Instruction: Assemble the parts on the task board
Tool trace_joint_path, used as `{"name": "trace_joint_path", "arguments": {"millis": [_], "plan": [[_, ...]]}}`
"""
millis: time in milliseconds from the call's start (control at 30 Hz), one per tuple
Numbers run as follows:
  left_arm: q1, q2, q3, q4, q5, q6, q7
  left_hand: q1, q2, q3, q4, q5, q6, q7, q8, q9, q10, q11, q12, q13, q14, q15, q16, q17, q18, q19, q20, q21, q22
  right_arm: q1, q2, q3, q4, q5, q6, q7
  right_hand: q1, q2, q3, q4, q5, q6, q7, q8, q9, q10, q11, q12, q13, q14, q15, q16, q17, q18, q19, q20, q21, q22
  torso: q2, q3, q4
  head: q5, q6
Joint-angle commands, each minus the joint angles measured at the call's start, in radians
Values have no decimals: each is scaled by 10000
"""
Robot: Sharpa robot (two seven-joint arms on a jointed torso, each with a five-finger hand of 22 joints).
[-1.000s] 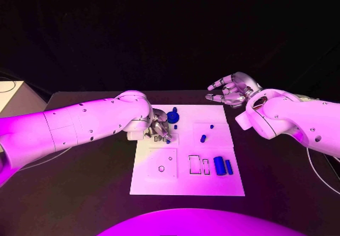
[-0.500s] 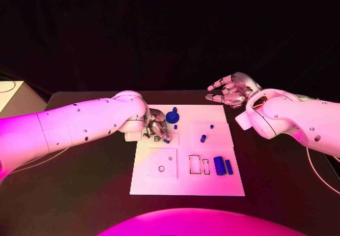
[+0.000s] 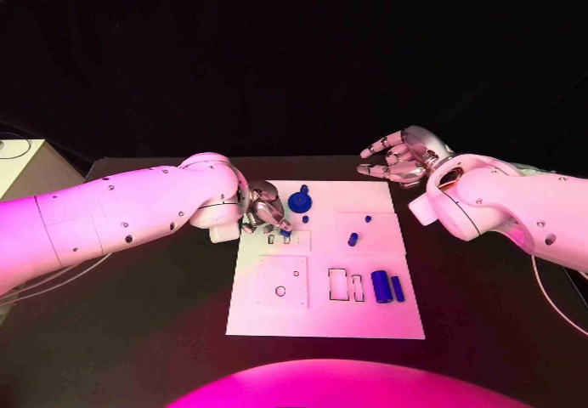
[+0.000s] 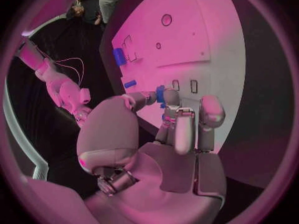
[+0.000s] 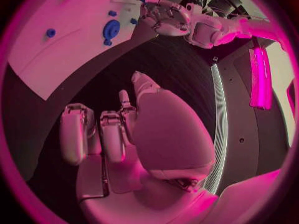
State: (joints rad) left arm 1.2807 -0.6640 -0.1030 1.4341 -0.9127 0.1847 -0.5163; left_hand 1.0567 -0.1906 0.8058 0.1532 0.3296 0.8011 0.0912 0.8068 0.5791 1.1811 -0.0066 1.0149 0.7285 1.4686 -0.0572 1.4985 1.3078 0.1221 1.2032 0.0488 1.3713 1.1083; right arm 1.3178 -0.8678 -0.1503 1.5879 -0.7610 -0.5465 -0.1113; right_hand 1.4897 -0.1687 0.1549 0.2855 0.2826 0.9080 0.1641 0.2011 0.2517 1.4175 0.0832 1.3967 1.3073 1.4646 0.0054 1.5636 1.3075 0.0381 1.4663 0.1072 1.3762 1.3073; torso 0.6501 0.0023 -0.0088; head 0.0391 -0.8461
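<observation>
The white task board point(image 3: 321, 316) lies mid-table. My left hand point(image 3: 263, 212) hovers over its far left part and pinches a small blue part point(image 3: 285, 230) between thumb and fingertip; the left wrist view shows that small blue part point(image 4: 161, 93) at the fingertips above the board point(image 4: 199, 40). A round blue part point(image 3: 299, 201) stands just right of this hand. Small blue pegs point(image 3: 353, 239) stand mid-board, and two blue blocks point(image 3: 380, 286) lie near the right edge. My right hand point(image 3: 398, 157) hangs beyond the board's far right corner, fingers apart, holding nothing.
Two small slots point(image 3: 279, 240) sit just below my left hand, and larger rectangular recesses point(image 3: 336, 284) lie left of the blue blocks. A pale box point(image 3: 19, 166) stands at the table's far left. The right wrist view shows the round blue part point(image 5: 112, 29) and my left hand point(image 5: 165, 17).
My left hand has drawn back a little from the small slots toward the board's far side, carrying the small blue part. The right hand has stayed in place.
</observation>
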Motion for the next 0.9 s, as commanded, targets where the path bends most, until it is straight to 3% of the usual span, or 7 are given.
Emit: {"name": "trace_joint_path", "arguments": {"millis": [33,200,467,900], "plan": [[12,0,-5,56,-194,-577,53,-139,-19,1891,-1924,251,363,-262,64,1592,148,-40,99,84,642,-102,73,1313,-168,137,-17,83,124,-10,-6,4,-15,-6,121,14,-97,-36,61,6,41,-50,39,31,-13,-91,3,-23,1006,997,44,-32,2402,103,19,59,-44,1365,6,5,-13,36,-24],[5,67,-89,-5,-489,-809,33,-319,-84,1964,-2039,682,466,-329,142,1652,356,-106,261,245,694,-167,137,1436,-211,326,-86,194,319,-14,-4,2,-35,-1,140,11,-97,-36,61,6,41,-50,39,31,-13,-91,3,-23,1006,997,44,-32,2402,103,19,59,-44,1365,0,9,-26,73,-77],[-76,259,-276,-169,-825,-1157,31,-393,-103,1992,-2090,863,513,-358,176,1676,443,-135,338,321,711,-194,161,1483,-222,377,-115,228,370,-19,8,0,-47,2,159,15,-118,-35,65,13,46,-53,41,32,-14,-100,5,-32,997,994,45,-36,2392,108,9,60,-64,1353,18,-18,-23,67,-105],[-129,399,-415,-284,-1145,-1157,23,-504,-97,2028,-2107,1008,597,-407,258,1723,456,-178,246,114,755,-230,236,1628,-243,460,-146,278,462,-23,2,-1,-37,3,186,15,-118,-35,65,13,46,-53,41,32,-14,-100,5,-32,997,994,45,-36,2392,108,9,60,-64,1353,26,-16,-22,103,-166]]}}
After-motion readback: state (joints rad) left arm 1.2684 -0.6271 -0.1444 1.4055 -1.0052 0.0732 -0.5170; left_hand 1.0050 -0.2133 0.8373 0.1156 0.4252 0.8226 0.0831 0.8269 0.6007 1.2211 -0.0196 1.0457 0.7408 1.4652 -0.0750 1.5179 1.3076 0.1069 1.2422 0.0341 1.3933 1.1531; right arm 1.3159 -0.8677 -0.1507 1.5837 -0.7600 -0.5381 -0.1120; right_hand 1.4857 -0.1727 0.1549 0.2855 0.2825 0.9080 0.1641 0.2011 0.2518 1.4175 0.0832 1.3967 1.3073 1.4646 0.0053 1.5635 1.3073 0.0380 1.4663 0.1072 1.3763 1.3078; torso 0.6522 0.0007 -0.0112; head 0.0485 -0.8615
